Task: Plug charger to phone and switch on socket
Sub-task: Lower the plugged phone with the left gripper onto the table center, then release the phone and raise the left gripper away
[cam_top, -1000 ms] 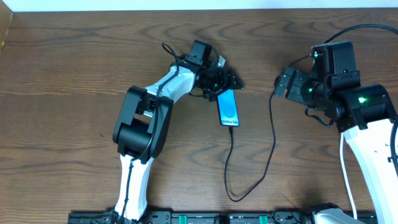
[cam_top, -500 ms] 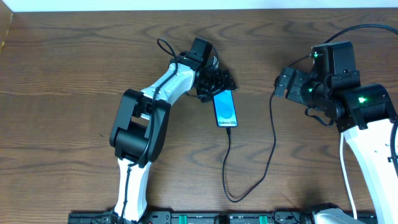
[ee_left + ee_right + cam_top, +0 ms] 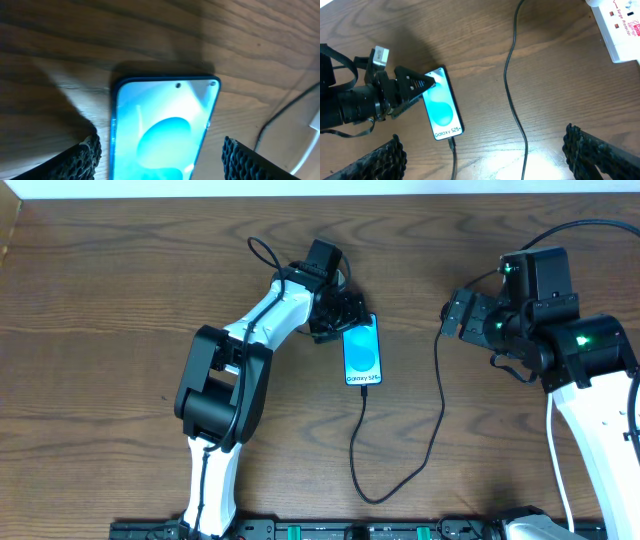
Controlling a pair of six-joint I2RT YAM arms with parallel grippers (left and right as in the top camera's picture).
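Note:
The phone (image 3: 362, 352) lies flat on the table, its cyan screen up. The charger's black cable (image 3: 436, 415) runs from a plug tip (image 3: 451, 144) at the phone's near end, loops toward the front edge, and climbs to the right arm. My left gripper (image 3: 342, 320) is open at the phone's far end, and in the left wrist view (image 3: 160, 145) its fingers (image 3: 82, 160) straddle the phone (image 3: 160, 125) with gaps on both sides. My right gripper (image 3: 487, 160) is open and empty above the cable (image 3: 512, 95). The white socket (image 3: 620, 25) shows at the top right of the right wrist view, and in the overhead view it is hidden.
The wooden table (image 3: 120, 300) stretches left and behind the arms. The left arm (image 3: 225, 380) lies across the middle left. The right arm (image 3: 560, 340) fills the right side. A dark rail (image 3: 330, 530) runs along the front edge.
The left gripper has swung left and the phone has shifted slightly left and turned straighter. The cable's lower loop followed to the left. The right arm has not moved.

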